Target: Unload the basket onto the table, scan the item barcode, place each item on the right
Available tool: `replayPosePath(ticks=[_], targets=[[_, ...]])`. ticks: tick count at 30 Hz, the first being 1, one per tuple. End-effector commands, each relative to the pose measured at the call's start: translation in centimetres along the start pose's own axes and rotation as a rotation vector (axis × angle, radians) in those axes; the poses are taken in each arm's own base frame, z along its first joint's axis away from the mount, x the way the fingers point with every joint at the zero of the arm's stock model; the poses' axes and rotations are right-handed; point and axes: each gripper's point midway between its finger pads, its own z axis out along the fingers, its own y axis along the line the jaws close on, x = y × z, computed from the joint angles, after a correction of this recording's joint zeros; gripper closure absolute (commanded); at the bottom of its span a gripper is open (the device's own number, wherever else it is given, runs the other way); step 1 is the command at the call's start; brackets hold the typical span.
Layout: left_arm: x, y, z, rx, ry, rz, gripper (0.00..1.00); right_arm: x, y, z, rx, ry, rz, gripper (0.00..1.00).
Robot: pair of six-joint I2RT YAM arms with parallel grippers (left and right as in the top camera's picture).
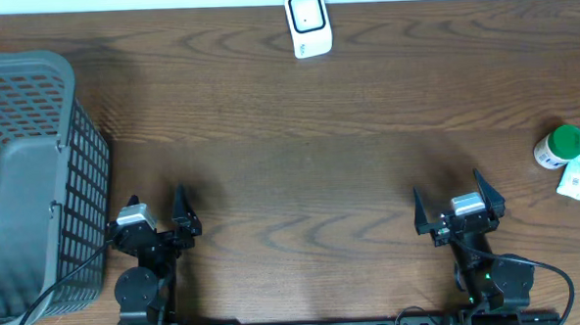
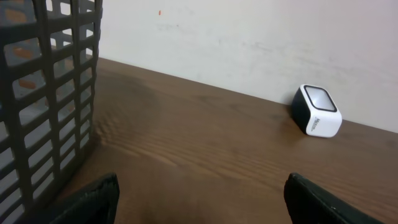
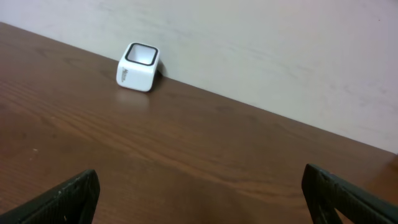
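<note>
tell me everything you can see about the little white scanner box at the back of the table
The scanner box is a small white cube-like unit with rounded corners, and it looks like smooth plastic. One face carries a black-rimmed window with a paler pane, turned upward and slightly tilted. A side bears small dark print, too small to read. It rests on the brown wooden table at the far edge, close to the pale wall, roughly midway across. Only the table touches it.

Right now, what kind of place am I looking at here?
Probably a mock checkout station on a wooden table: a small white scanner by the wall, a grey basket at the left, and a green-capped bottle at the right.
</note>
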Motion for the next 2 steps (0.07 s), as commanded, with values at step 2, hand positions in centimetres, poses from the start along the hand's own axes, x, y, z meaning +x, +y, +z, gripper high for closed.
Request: replayPosePath(ticks=[2], targets=[[1.63, 0.67, 0.05, -0.026, 0.051, 0.03, 0.15, 0.03, -0.03, -0.02, 0.003, 0.001, 0.007, 0.01]])
